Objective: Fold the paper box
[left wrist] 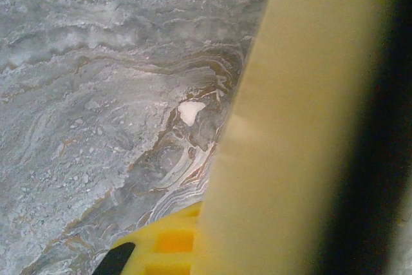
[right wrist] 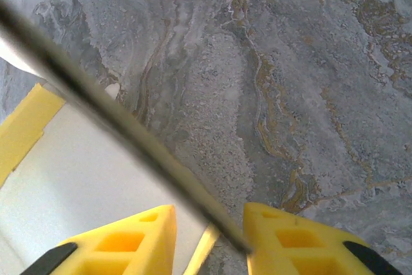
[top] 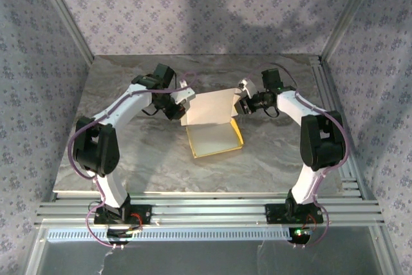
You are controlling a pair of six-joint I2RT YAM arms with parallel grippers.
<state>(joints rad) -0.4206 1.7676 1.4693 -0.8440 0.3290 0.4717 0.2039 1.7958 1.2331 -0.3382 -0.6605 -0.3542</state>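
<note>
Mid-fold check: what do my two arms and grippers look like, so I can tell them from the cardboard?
The left arm and right arm have white links and bulky black joints, with a lilac cable looping along each. The left gripper and right gripper carry yellow wedge fingers with cut-out windows and black pads.

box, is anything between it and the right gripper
Nothing visible. The raised flap of the box has its edge running right between the fingers of the right gripper, which stand a little apart around it, with bare table beyond.
</note>
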